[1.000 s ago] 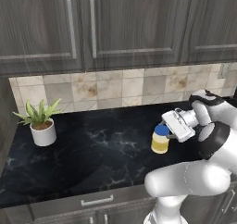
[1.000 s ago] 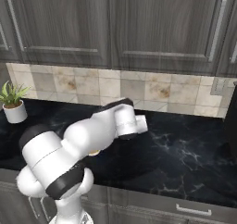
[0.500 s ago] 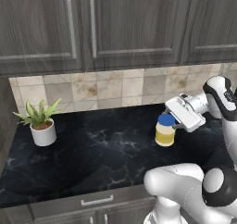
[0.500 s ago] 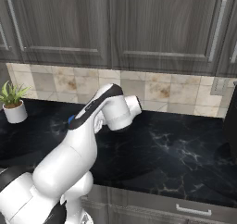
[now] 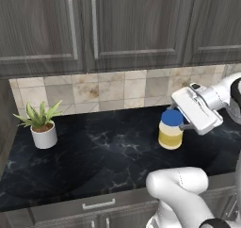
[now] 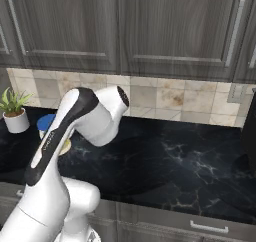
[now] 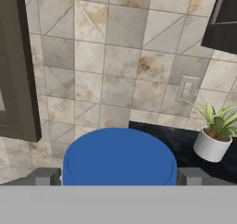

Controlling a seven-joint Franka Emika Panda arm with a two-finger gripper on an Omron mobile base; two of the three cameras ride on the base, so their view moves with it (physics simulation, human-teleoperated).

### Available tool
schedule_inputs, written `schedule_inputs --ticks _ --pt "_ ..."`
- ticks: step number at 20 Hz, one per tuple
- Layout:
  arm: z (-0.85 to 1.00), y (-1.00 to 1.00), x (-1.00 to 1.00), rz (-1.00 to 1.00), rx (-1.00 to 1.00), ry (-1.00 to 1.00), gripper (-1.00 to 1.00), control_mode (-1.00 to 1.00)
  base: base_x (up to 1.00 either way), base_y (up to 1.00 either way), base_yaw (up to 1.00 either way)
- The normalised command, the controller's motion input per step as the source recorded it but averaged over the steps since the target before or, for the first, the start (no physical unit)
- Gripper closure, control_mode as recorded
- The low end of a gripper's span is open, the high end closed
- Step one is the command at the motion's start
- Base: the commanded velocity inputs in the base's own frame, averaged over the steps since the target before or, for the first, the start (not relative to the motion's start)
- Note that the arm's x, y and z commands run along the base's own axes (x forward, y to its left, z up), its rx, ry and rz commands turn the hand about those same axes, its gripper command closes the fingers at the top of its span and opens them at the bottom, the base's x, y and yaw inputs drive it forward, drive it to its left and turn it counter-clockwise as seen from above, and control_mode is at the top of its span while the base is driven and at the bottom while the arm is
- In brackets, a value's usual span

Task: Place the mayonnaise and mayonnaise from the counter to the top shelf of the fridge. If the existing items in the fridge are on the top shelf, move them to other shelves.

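Note:
A pale-yellow mayonnaise jar [image 5: 170, 134] with a bright blue lid [image 7: 119, 157] is held in my gripper above the black marbled counter [image 5: 94, 156]. My gripper [image 5: 181, 122] reaches in from the jar's right at lid height. It is closed on the jar, with a dark fingertip [image 7: 48, 177] on either side. In the right base view my white arm covers most of the jar [image 6: 47, 122], leaving a slice of blue lid and yellow body.
A potted plant [image 5: 42, 127] in a white pot stands at the counter's left end, also seen as the plant [image 6: 14, 112] and the plant [image 7: 214, 134]. Dark wood-grain cupboards [image 5: 127, 24] hang over the tiled backsplash [image 5: 117, 90]. A dark object [image 6: 250, 131] sits at the right edge.
My arm has swung its elbow up and over to the right. The hand has moved up with the jar, and its jaws have stayed closed on it.

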Motion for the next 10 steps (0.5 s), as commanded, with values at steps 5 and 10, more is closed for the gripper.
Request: schedule_inputs --ticks 5,10 --pt "0.63 0.31 -0.68 0.00 -0.08 -0.19 1.00 -1.00 0.00 0.00 0.00" --pt "0.09 0.04 -0.42 -0.02 0.05 -0.10 1.00 -1.00 0.00 0.00 0.00"
